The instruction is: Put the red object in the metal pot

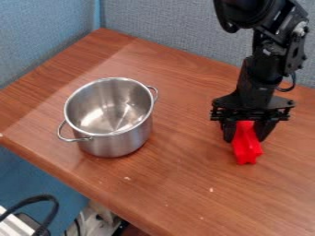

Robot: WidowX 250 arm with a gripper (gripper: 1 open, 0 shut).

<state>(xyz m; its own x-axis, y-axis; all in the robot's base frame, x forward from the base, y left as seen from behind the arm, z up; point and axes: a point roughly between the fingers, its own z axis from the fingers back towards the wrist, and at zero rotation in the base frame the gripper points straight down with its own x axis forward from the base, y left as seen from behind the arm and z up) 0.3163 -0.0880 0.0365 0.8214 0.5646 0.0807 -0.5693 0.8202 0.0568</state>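
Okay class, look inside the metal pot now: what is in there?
The metal pot has no lid, and its bare, shiny floor shows nothing on it. The strip just behind the near wall is covered by that wall.
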